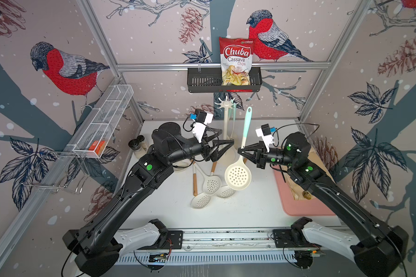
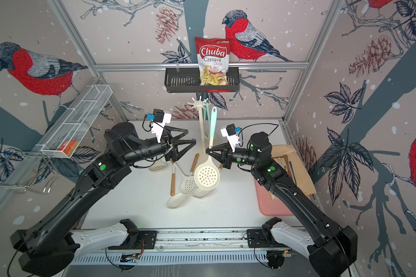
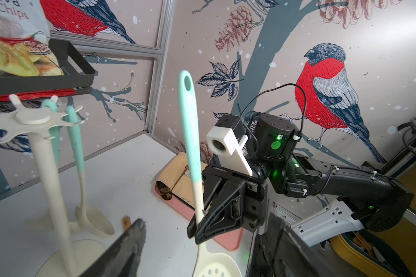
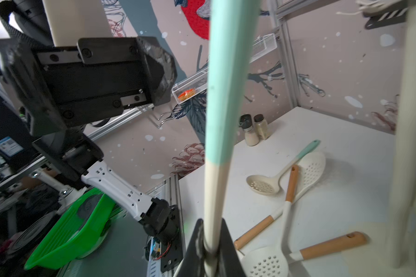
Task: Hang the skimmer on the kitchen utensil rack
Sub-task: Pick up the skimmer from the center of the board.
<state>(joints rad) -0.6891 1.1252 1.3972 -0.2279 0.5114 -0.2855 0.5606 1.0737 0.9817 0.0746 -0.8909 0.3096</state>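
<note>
The skimmer (image 1: 237, 176) has a cream perforated head and a cream-to-teal handle with a hole at its end. It hangs upright, head down, above the table. My right gripper (image 1: 240, 151) is shut on the cream part of its handle, as the right wrist view shows (image 4: 211, 230). The kitchen utensil rack (image 1: 226, 103) is a cream stand with a star top (image 3: 33, 117), just behind and left of the skimmer's handle (image 2: 213, 120). Two teal-handled utensils (image 3: 75, 134) hang from it. My left gripper (image 1: 226, 138) stands open and empty in front of the rack's pole.
Several skimmers (image 1: 211, 184) with wooden handles lie crossed on the white table under the held one. A pink tray (image 1: 296, 203) lies at the right. Spice jars (image 1: 137, 144) stand back left. A black basket (image 1: 202, 81) with a chips bag hangs above the rack.
</note>
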